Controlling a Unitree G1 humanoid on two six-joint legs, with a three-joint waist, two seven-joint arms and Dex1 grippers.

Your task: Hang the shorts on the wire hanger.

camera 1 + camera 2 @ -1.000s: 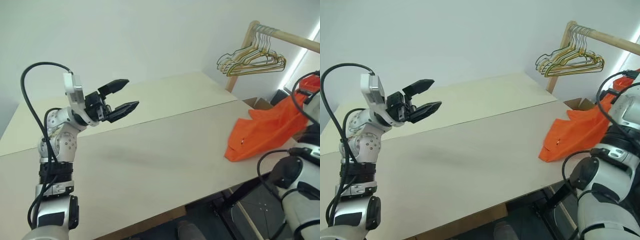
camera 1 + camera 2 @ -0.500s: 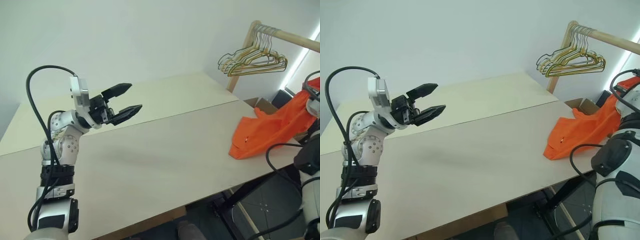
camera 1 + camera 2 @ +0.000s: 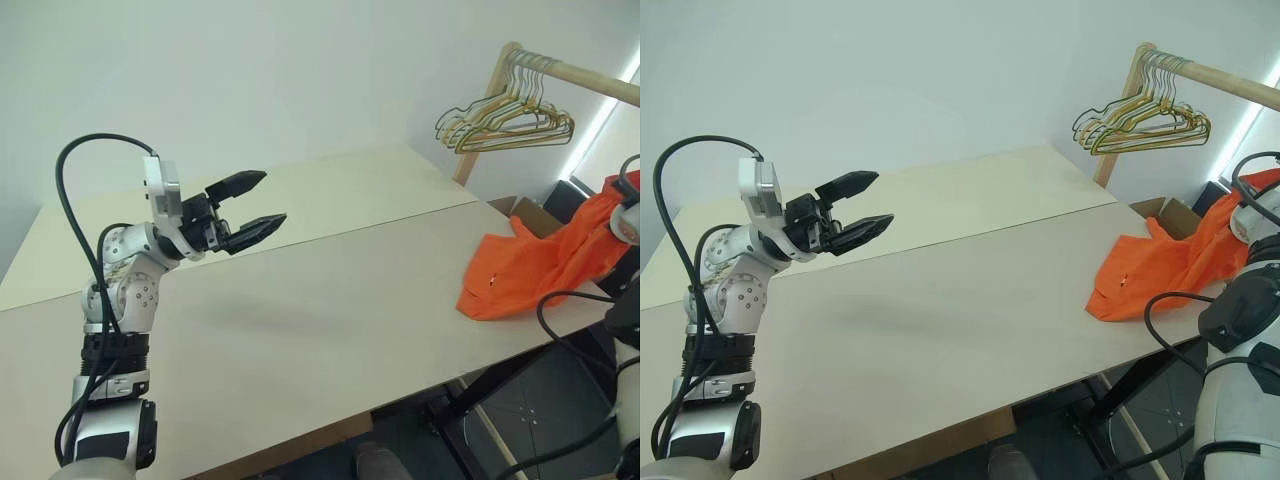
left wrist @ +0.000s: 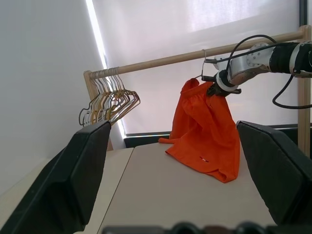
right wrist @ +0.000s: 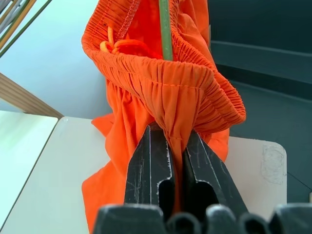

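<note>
The orange shorts (image 3: pixel 525 268) drape from the table's right edge up to my right gripper (image 5: pixel 173 146), which is shut on the gathered waistband. A thin green stretch of the wire hanger (image 5: pixel 165 29) stands inside the waistband opening, just past the fingers. In the left wrist view the right gripper (image 4: pixel 214 90) holds the shorts (image 4: pixel 204 131) up just under the wooden rail, while their lower end rests on the table. My left gripper (image 3: pixel 270 198) hovers open and empty above the table's left part, far from the shorts.
A wooden rail (image 3: pixel 575 72) stands behind the table's right corner with a bunch of yellow and green hangers (image 3: pixel 505 122) on it. The pale table (image 3: pixel 320 300) has a seam along its length. A cardboard box (image 3: pixel 528 212) sits beyond the right edge.
My right arm has swung outward toward the picture's right edge and its wrist has rolled, with the shorts still in its grip. The left gripper has shifted only slightly.
</note>
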